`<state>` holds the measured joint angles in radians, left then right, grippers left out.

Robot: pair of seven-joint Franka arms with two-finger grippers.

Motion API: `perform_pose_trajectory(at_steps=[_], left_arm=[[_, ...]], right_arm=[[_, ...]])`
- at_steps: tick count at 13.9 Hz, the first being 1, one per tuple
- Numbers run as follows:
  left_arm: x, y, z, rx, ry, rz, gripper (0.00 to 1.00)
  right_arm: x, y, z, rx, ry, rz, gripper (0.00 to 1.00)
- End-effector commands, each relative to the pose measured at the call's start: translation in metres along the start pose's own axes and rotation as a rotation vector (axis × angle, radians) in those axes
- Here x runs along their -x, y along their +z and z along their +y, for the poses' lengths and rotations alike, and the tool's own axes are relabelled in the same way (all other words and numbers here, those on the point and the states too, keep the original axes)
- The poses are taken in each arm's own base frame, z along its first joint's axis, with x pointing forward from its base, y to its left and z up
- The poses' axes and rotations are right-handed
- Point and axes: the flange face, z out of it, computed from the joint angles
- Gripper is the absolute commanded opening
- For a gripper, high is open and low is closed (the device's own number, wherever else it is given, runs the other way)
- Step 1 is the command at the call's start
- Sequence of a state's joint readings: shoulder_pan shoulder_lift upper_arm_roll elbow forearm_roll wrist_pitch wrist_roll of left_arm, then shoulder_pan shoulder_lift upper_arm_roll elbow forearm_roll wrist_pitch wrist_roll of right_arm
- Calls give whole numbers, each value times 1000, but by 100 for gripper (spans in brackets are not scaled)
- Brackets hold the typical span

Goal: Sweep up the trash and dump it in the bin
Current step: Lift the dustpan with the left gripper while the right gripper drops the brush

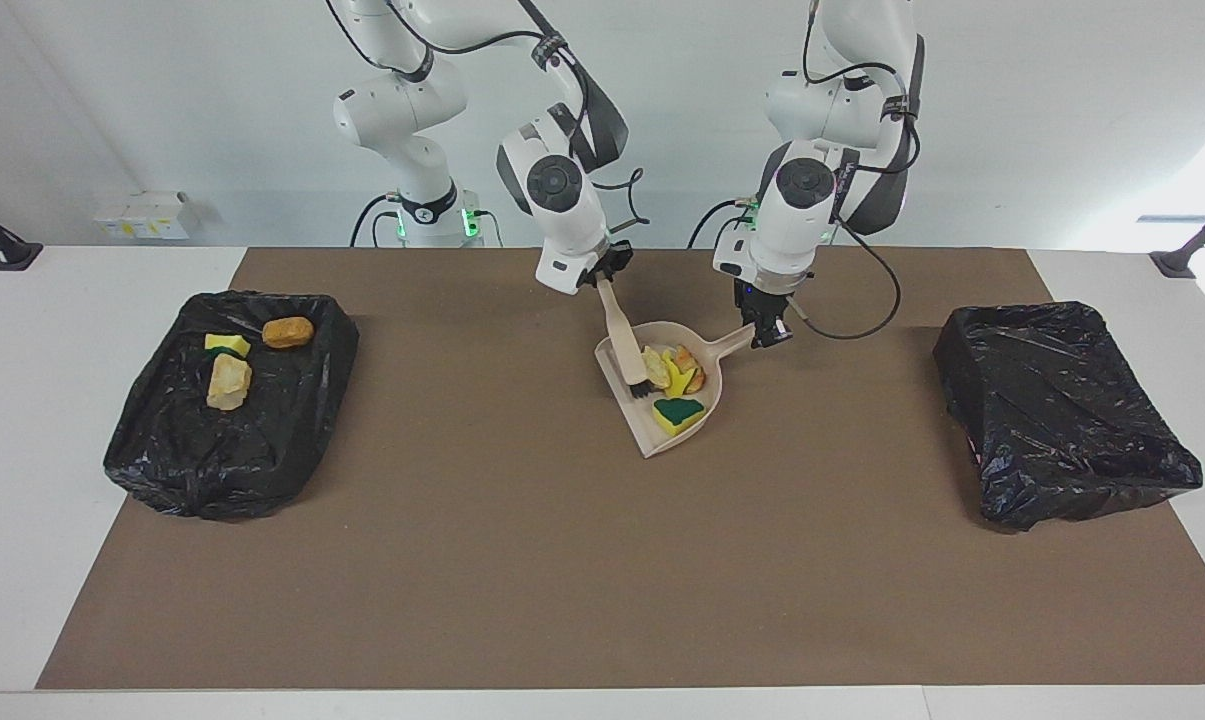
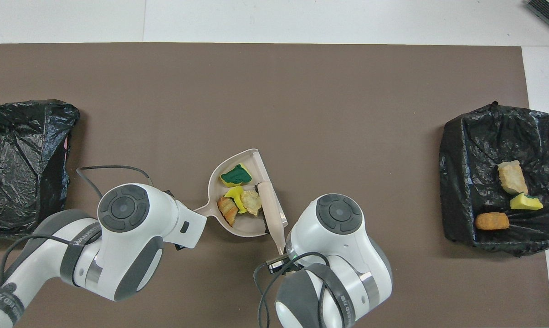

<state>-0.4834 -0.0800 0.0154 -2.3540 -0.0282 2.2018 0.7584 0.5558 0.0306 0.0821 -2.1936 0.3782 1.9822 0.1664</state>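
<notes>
The beige dustpan [image 1: 657,438] [image 2: 249,226] sits mid-table, its handle [image 1: 734,343] held by my left gripper [image 1: 768,333], which is shut on it. My right gripper [image 1: 608,276] is shut on the beige brush [image 1: 622,340] [image 2: 269,205], whose bristles stand inside the pan. Trash in the pan: a green sponge [image 1: 677,410] [image 2: 235,175], a yellow sponge [image 1: 676,376], a beige lump [image 1: 654,364] [image 2: 251,202] and an orange lump [image 1: 693,373] [image 2: 228,210]. Both grippers are hidden under the wrists in the overhead view.
A black-lined bin [image 1: 192,450] [image 2: 456,182] at the right arm's end holds a yellow sponge [image 1: 227,345], an orange lump [image 1: 288,332] and a beige lump [image 1: 229,382]. Another black-lined bin [image 1: 1062,420] [image 2: 23,164] stands at the left arm's end. A brown mat covers the table.
</notes>
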Motion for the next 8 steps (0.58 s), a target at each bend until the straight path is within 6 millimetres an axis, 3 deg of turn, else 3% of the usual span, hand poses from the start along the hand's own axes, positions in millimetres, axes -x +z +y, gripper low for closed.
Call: perform_pose_trajectory(at_steps=[1, 5, 8], left_arm=[[20, -9, -13, 37, -114, 55, 0], [30, -13, -24, 69, -186, 100, 0], [49, -37, -44, 42, -241, 145, 0]], right_arm=[[8, -27, 14, 39, -42, 18, 0], [17, -50, 15, 65, -51, 65, 0], [31, -64, 3, 85, -12, 95, 0]])
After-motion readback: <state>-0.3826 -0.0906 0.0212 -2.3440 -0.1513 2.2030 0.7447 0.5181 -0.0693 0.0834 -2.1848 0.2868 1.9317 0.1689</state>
